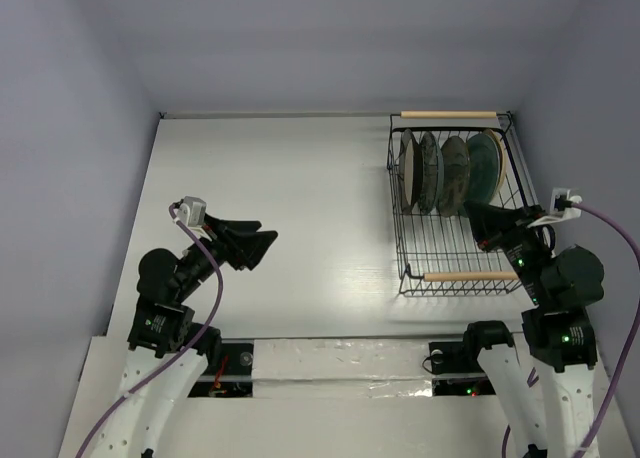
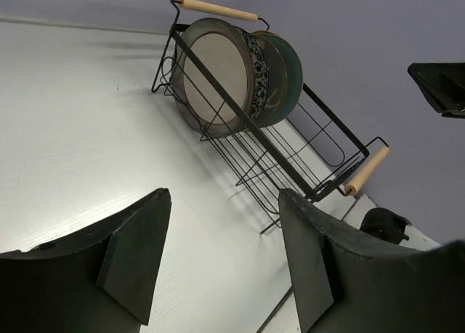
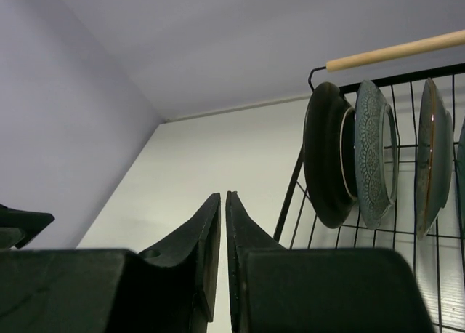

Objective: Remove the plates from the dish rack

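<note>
The black wire dish rack with wooden rod handles stands at the table's right. Several plates stand upright on edge in its far end, the cream dark-rimmed one leftmost and the teal one rightmost. My left gripper is open and empty above the table's left-middle, well apart from the rack. In the left wrist view my gripper faces the rack and the plates. My right gripper is shut and empty above the rack's near half, just in front of the plates. In the right wrist view my gripper is left of the plates.
White table runs from the left wall to the rack. Grey walls close in the back and both sides. The rack's near handle lies by my right arm, and the far handle is against the back wall.
</note>
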You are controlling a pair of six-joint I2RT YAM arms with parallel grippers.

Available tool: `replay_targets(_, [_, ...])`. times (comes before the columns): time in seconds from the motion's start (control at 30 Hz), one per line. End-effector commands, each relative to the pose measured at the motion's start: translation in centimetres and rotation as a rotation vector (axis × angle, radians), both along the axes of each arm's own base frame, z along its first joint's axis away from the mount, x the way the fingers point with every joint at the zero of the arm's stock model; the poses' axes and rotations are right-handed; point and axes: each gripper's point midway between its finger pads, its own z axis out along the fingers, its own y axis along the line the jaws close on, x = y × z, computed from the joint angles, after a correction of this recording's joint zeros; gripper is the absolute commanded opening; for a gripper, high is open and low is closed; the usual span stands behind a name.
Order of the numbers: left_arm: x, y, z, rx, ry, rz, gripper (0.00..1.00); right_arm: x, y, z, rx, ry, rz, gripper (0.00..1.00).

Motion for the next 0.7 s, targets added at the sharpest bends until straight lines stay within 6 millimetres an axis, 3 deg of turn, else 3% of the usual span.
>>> replay_targets(0.0, [0.1,0.2,0.7,0.003,-0.04,0.014,0.57,-0.8,0.6,1.9,-0.018,-0.046,0.04,0.14])
replay_targets(0.07, [0.0,0.2,0.8,0.003,-0.045,0.011,0.51,-0.9,0.8,2.3,-0.02,-0.054,0.056,0.13])
replay_targets(0.13, [-0.1,0.2,0.8,0.003,-0.048,0.008,0.46,-0.8,1.2,2.5,-0.025,-0.056,0.081,0.02])
replay_targets(0.23, [0.0,0.2,0.7,0.002,-0.044,0.012,0.26,-0.1,1.6,2.4,-0.035,-0.032,0.102,0.0])
replay_targets(0.27, [0.0,0.2,0.7,0.004,-0.048,0.014,0.14,0.3,1.7,2.4,-0.037,-0.022,0.108,0.0])
replay_targets(0.33, [0.2,0.3,0.6,0.005,-0.039,0.023,0.0,0.5,1.9,2.7,-0.037,-0.03,0.119,0.0])
replay_targets(0.67, [1.2,1.6,0.4,0.078,-0.018,0.108,0.0,6.0,1.2,2.0,-0.095,0.112,-0.012,0.0])
